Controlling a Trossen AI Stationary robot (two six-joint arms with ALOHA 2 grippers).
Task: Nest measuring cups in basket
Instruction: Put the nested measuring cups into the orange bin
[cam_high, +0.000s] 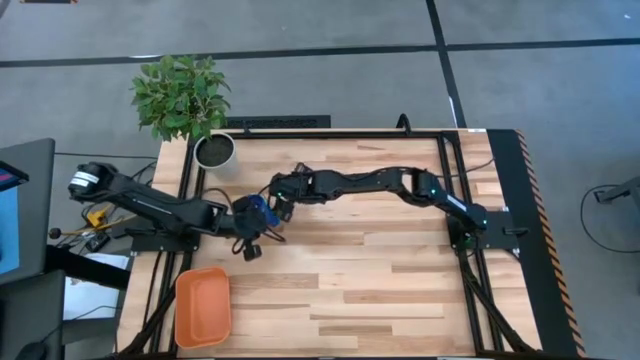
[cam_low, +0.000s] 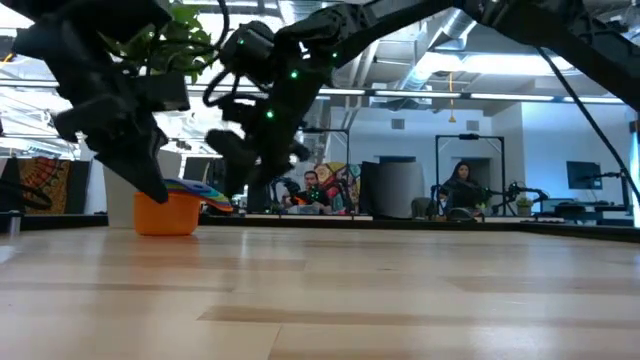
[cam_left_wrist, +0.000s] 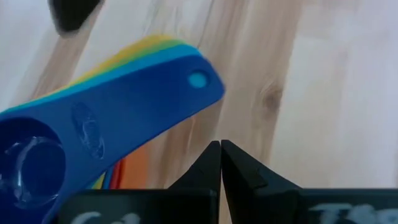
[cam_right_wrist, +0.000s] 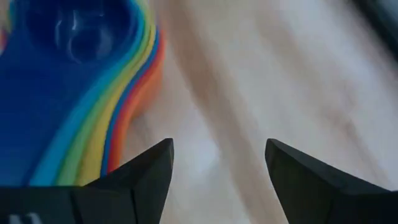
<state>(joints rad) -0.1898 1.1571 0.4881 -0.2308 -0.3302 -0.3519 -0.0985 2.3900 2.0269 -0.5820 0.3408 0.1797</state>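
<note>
Measuring cups (cam_high: 259, 210) nested in one stack above bare table (cam_high: 400, 280) between the two grippers, well apart from empty basket (cam_high: 203, 306) at near-left corner; stack held by left one. Left gripper (cam_left_wrist: 221, 163) jaws together on the stack's handles, right gripper (cam_right_wrist: 217, 162) jaws apart beside the bowls. Colour layers visible only from wrists and low view, where stack hangs clear of wood; overhead shows just blue.
</note>
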